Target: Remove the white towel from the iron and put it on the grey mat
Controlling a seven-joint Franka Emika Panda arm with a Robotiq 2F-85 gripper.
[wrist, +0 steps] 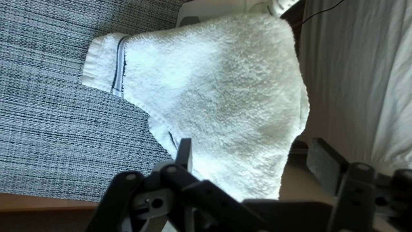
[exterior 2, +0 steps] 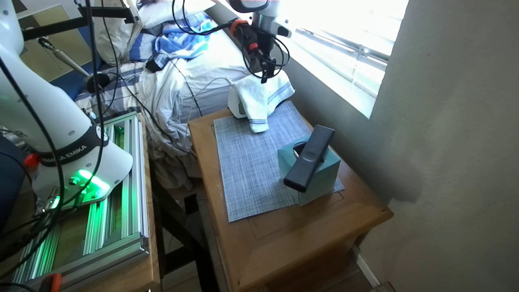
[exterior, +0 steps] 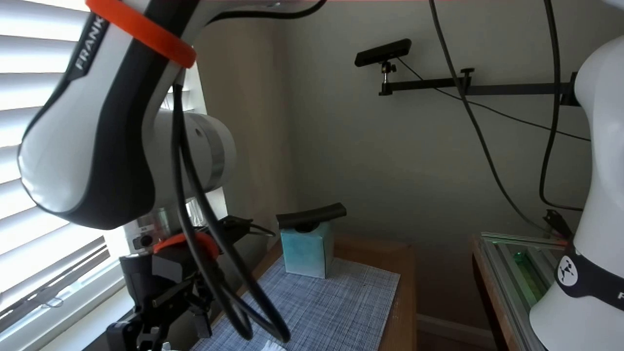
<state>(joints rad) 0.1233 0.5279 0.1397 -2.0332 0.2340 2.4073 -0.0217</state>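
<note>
The white towel (exterior 2: 263, 95) with blue-grey stripes lies draped over the white iron (exterior 2: 235, 103) in an exterior view. One striped end hangs onto the grey mat (exterior 2: 251, 174). In the wrist view the towel (wrist: 225, 80) covers most of the iron (wrist: 212, 9); only an edge of its body and its cord end show. The grey mat (wrist: 48, 129) lies to the left there. My gripper (wrist: 251, 145) is open, its fingers spread on either side of the towel's narrower part. In an exterior view my gripper (exterior 2: 265, 77) is over the towel; contact is unclear.
A teal box (exterior 2: 320, 186) with a black bar-shaped object (exterior 2: 310, 158) on top stands on the mat's far end from the iron. The wooden table (exterior 2: 284, 243) stands beside the wall and window. A bed (exterior 2: 219, 52) lies behind the iron. Cables loop around my arm (exterior: 229, 273).
</note>
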